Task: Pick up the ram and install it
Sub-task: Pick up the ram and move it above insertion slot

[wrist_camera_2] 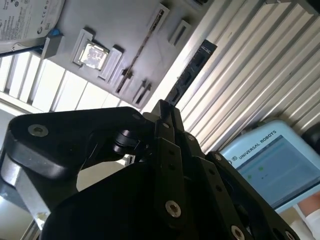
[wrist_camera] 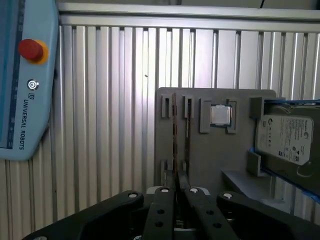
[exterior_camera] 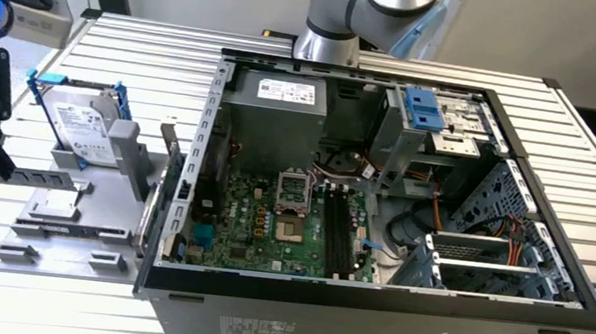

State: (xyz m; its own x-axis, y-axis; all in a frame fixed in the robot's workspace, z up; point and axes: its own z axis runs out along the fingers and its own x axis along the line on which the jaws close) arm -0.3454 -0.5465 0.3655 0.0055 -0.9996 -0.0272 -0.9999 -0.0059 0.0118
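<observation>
your pincer point(wrist_camera: 176, 189) has its 2 fingers point(wrist_camera_2: 162, 117) drawn together with barely a slit between them, and it holds the ram. just beyond the tips, in the first wrist view, another ram point(wrist_camera: 174, 131) stick stands on edge in the slots of the grey fixture point(wrist_camera: 200, 150), apart from the fingers. beside that stick on the same fixture, a square processor chip point(wrist_camera: 220, 115) lies in its recess. past that is the silver hard drive point(wrist_camera: 286, 137) in a blue bracket. the fixture rests on the ribbed metal worktop point(wrist_camera: 110, 100), and a pale blue teach pendant point(wrist_camera: 25, 75) is off to one side. in the exterior view, the fixture sits just beside the open computer case point(exterior_camera: 385, 184), on that view's left.
</observation>
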